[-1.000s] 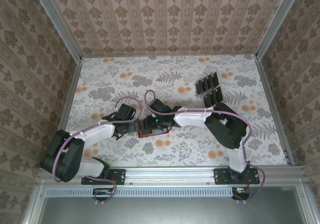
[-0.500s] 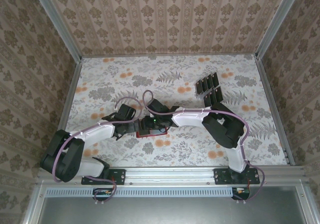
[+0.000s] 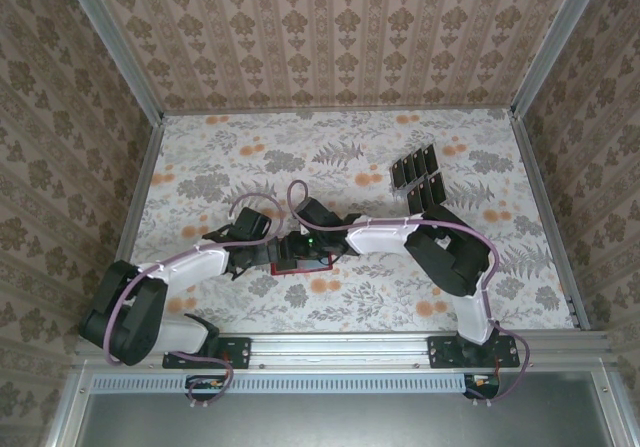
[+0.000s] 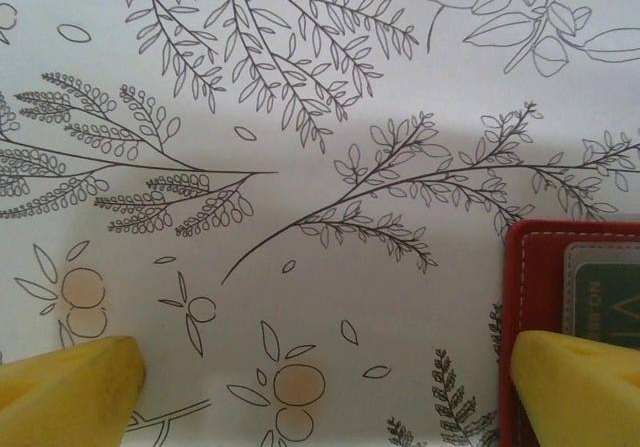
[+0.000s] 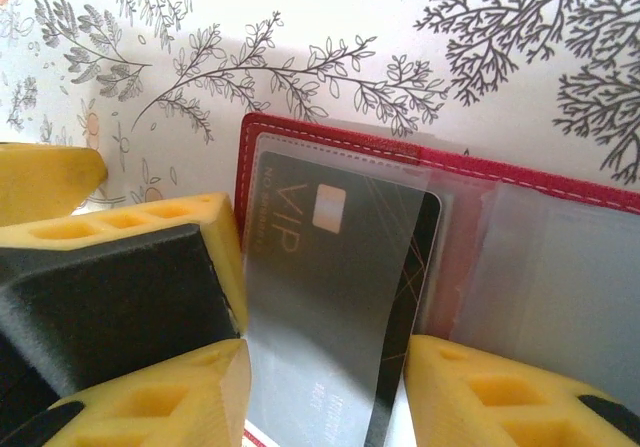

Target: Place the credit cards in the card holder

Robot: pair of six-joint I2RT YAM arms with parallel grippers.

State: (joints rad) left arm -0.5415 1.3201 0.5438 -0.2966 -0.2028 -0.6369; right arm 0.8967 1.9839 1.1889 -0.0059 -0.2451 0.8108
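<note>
Clamped on a VIP card [image 5: 330,267] with the right gripper [image 5: 325,367], card half under the clear sleeve [image 5: 385,164] of the red card holder [image 5: 330,132]. Left gripper [image 4: 330,387] spread wide, one finger [image 4: 570,377] over the holder's corner (hardly a firm pin). Likely to skid the holder, jamming the card at the sleeve lip.

On the thin black rectangular card [image 5: 330,267] between the fingers of the right pincer [image 5: 325,377] I read "VIP", with smaller print beside it starting "NO", the rest blurred.
</note>
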